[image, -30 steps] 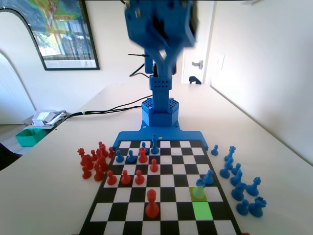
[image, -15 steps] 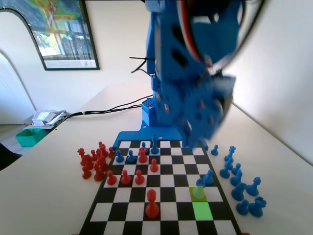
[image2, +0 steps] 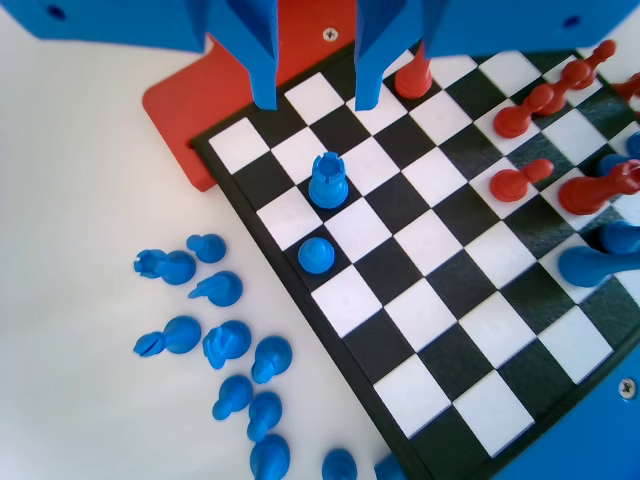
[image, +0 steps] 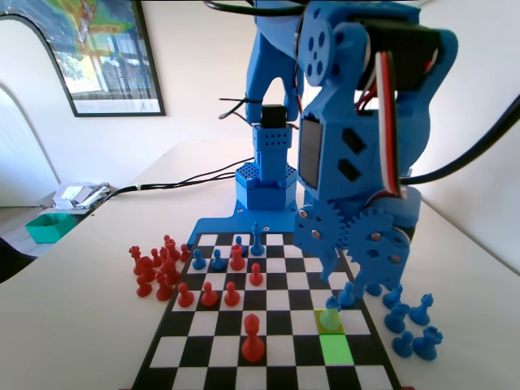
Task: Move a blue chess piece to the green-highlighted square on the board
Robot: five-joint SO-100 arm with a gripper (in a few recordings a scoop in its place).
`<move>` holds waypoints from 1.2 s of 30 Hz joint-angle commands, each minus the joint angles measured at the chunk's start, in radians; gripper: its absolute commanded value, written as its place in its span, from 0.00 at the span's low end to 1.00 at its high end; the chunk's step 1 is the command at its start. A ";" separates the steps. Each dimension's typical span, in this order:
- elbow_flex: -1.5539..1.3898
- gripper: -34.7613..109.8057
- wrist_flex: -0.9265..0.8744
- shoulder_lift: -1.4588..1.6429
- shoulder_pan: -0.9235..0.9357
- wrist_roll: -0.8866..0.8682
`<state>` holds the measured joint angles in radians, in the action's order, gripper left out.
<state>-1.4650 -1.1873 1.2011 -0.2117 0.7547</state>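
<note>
The blue arm's gripper (image2: 312,95) hangs empty, jaws apart, above the board (image2: 455,262). The greenish-tinted blue chess piece (image: 330,318) stands on the yellow-green square, just behind the green-highlighted square (image: 335,349)

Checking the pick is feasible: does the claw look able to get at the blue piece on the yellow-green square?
Probably yes. The claw hangs open over the board close to the blue chess piece, with nothing between them. A neighbouring blue pawn stands one square off diagonally, apart from it.
</note>
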 commanded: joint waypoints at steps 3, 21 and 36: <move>0.005 0.33 0.029 -0.005 -0.015 0.014; -0.054 0.33 0.092 -0.074 0.005 0.043; -0.061 0.33 0.150 -0.118 0.002 0.054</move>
<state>-1.5263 -1.0462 1.0569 -0.2056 0.7961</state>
